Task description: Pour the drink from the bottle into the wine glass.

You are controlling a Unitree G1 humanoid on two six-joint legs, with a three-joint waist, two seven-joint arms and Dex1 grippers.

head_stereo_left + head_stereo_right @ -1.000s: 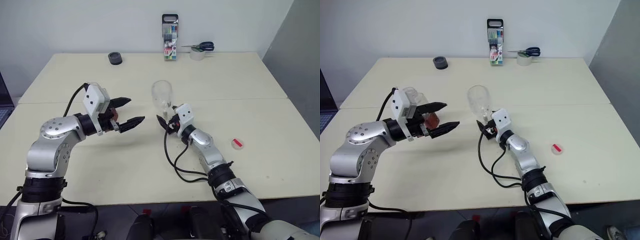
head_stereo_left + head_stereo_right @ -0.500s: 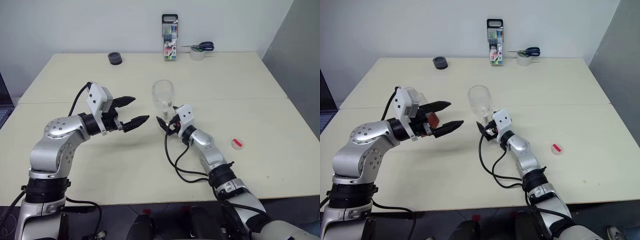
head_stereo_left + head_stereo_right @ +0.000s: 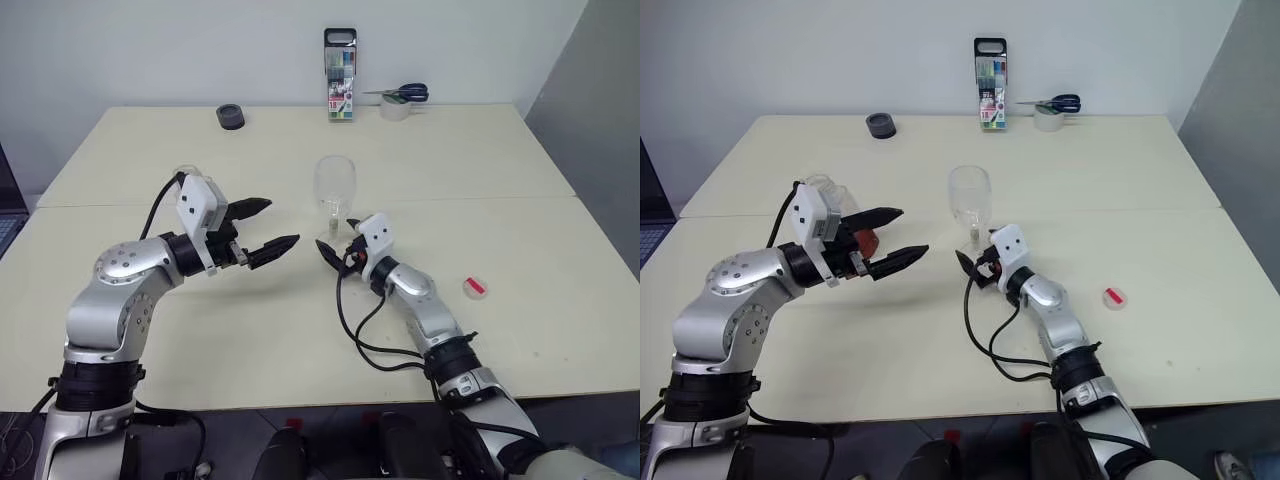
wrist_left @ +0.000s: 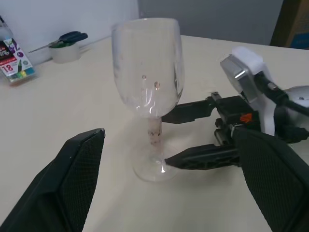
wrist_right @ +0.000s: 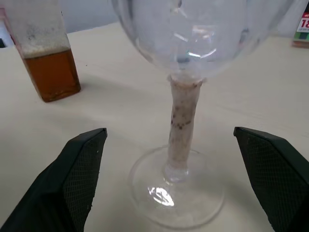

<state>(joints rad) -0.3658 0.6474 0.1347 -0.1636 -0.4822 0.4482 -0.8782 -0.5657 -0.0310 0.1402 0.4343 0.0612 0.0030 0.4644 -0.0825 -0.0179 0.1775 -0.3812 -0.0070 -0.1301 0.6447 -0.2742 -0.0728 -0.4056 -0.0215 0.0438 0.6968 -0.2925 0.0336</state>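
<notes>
Now we see the wine glass upright on the table, just ahead of our wide-spread right claw. Beyond it, behind our left claw, also spread wide and holding nothing, the bottle stands part full of amber drink.

From my remote station, the wine glass looked clear and glossy, glints on its round foot, its stem flecked with a brownish speckle. Behind it, the bottle read as clear plastic holding translucent amber drink under a foamy line. The table beneath the glass was smooth, matt cream. The right gripper beside the glass had matt black fingers with fine cross-hatched pads, its wrist housing glossy white plastic.
</notes>
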